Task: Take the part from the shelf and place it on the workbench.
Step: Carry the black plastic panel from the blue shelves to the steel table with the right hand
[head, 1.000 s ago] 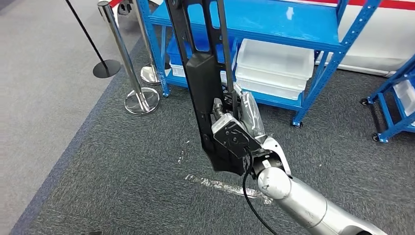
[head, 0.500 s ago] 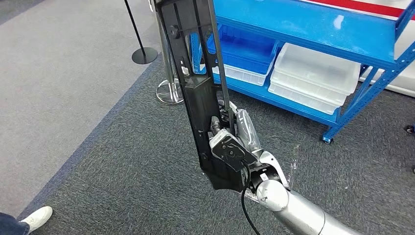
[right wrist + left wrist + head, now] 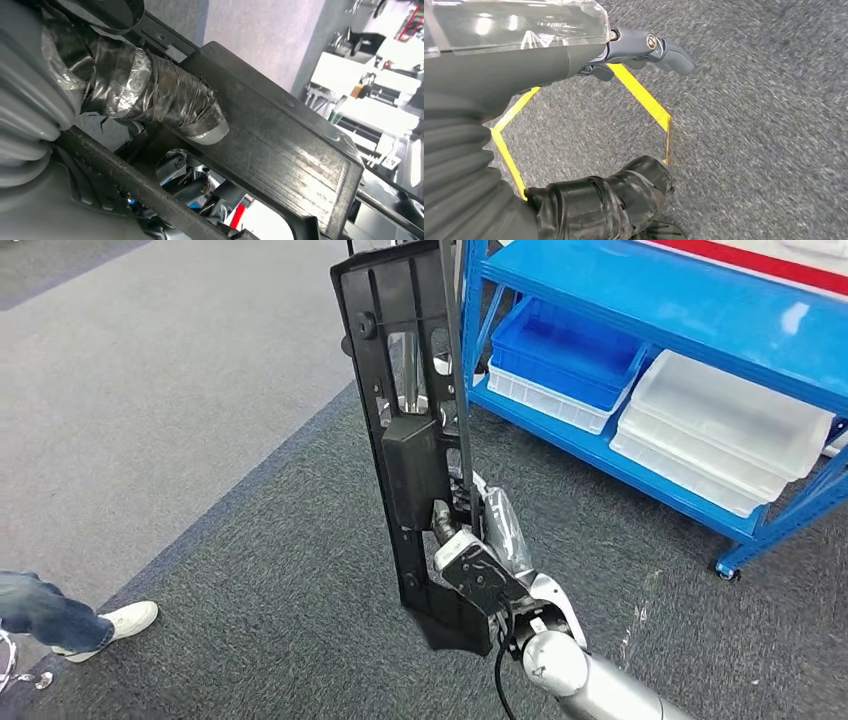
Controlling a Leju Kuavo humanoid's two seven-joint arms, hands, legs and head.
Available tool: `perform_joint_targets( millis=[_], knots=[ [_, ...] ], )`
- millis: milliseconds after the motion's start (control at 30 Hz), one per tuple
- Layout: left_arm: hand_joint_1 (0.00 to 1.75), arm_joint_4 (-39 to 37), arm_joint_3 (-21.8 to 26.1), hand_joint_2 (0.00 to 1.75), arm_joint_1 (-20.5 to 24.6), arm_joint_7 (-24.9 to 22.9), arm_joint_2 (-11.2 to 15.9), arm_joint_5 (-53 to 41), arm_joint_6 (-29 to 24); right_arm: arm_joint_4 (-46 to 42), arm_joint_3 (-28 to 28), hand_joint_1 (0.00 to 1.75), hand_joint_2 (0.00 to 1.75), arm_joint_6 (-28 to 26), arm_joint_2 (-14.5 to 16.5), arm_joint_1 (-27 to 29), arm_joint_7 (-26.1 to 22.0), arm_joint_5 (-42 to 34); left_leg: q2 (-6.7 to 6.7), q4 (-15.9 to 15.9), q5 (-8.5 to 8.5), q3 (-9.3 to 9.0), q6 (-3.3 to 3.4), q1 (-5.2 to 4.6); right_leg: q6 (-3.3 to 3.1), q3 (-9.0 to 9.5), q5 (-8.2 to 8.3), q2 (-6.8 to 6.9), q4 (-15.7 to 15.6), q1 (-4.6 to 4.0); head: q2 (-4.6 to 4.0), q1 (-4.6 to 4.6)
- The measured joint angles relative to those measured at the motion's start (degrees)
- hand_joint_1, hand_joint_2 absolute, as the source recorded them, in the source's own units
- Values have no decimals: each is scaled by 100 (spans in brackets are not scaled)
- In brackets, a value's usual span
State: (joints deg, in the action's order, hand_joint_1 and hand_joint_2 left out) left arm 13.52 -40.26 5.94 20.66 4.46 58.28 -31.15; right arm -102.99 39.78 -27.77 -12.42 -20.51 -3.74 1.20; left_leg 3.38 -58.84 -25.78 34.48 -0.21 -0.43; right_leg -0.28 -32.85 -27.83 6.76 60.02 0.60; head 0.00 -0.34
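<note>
The part is a long black plastic frame (image 3: 410, 410) with cut-outs and a solid box section at its middle. It stands nearly upright in front of me, above the carpet. My right hand (image 3: 480, 540) grips it near its lower end. In the right wrist view my taped thumb (image 3: 165, 95) presses on the part's box section (image 3: 280, 150). My left hand (image 3: 624, 60) hangs over the carpet with its fingers apart and nothing in it.
A blue shelf (image 3: 640, 290) stands at the right, with a blue bin (image 3: 565, 345) and clear bins (image 3: 725, 430) on its lower level. A person's leg and white shoe (image 3: 95, 625) are at the left. Yellow floor tape (image 3: 639, 95) lies under my left hand.
The whole view has swung left: the shelf slid to the right and a person's shoe and leg came in at the left. The part stays in my right hand.
</note>
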Motion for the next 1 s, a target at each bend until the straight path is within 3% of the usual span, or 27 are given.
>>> perform_joint_targets(
  millis=[67,133,200,267,300,333,367,433,500,567,633,700,767,800,833,867,933,1000],
  knots=[
    [0,-3,0,175,-25,-33,4,-34,12,-95,-50,175,175,-42,-41,109,26,10,-125,50,50,2,67,16,66,23,-4,35,-23,-3,0,4],
    [0,-5,0,175,-38,-61,3,-59,24,-193,-115,175,175,-73,-92,187,77,52,-229,125,106,-19,137,53,120,-43,-153,-246,146,10,0,14],
    [0,-5,0,175,-23,-78,-2,-70,29,-295,-189,175,175,-84,-156,257,155,149,-341,150,142,-11,192,66,130,-325,-505,-589,773,13,0,33],
    [0,-5,0,175,-11,-88,-3,-73,29,-378,-243,175,175,-86,-219,330,267,271,-487,135,153,15,215,61,128,-640,-746,-671,1449,5,0,45],
    [0,-5,0,175,-12,-92,-3,-75,29,-413,-259,175,175,-84,-249,358,325,324,-569,119,154,25,217,60,130,-687,-712,-678,1541,8,0,45],
    [0,-5,0,175,-14,-95,-3,-77,29,-451,-272,175,175,-82,-280,376,377,368,-657,92,152,35,213,64,132,-627,-573,-691,1407,18,0,46],
    [0,-5,0,175,-17,-97,-3,-79,31,-495,-290,175,175,-82,-310,385,419,403,-749,54,144,48,201,70,134,-469,-364,-742,1071,36,0,47],
    [0,-5,0,175,-11,-96,-2,-82,37,-585,-343,175,175,-86,-360,389,470,448,-917,-53,117,114,153,73,140,-157,-103,-1008,388,87,0,42],
    [0,-5,-1,175,-6,-94,-1,-85,41,-667,-390,175,175,-92,-381,404,496,469,-1056,-114,121,202,82,77,129,-58,-79,-1138,150,93,0,37],
    [0,-6,-1,175,-30,-94,-2,-94,40,-730,-418,175,175,-96,-396,417,517,496,-1166,-102,160,265,9,96,72,-58,-46,-983,135,83,0,40],
    [0,-7,-2,175,-52,-94,-13,-114,41,-777,-444,175,175,-95,-413,420,540,535,-949,-254,73,369,-54,81,4,-49,-14,-832,101,103,0,-2],
    [0,-7,-4,175,-35,-94,-20,-131,43,-822,-462,175,175,-90,-428,423,559,576,-551,-811,-232,629,-113,69,-33,-42,-3,-681,79,97,0,-62],
    [0,-7,-4,175,-18,-94,-18,-137,46,-846,-478,175,175,-82,-442,429,573,601,-392,-1488,-508,943,-152,91,-49,-43,-10,-508,78,78,0,-79],
    [0,-6,-4,175,-19,-94,-20,-139,49,-851,-484,175,175,-78,-447,432,580,605,-372,-1621,-521,998,-155,97,-53,-42,-16,-419,78,70,0,-82],
    [0,-6,-4,175,-22,-94,-20,-139,51,-858,-488,175,175,-74,-450,435,589,605,-353,-1536,-434,941,-147,100,-54,-38,-25,-333,78,63,0,-82],
    [0,-6,-4,175,-23,-94,-21,-141,53,-869,-493,175,175,-70,-452,436,598,607,-312,-1237,-271,769,-124,97,-52,-28,-34,-253,78,56,0,-82],
    [0,-6,-4,175,-12,-94,-19,-150,55,-907,-512,175,175,-69,-455,435,617,614,-72,-451,0,328,-40,46,-29,6,-57,-109,66,31,0,-81],
    [0,-6,-5,175,2,-94,-18,-162,56,-939,-538,175,175,-69,-466,435,635,627,61,-63,76,129,56,-21,14,40,-67,19,30,7,0,-78]
  ],
)
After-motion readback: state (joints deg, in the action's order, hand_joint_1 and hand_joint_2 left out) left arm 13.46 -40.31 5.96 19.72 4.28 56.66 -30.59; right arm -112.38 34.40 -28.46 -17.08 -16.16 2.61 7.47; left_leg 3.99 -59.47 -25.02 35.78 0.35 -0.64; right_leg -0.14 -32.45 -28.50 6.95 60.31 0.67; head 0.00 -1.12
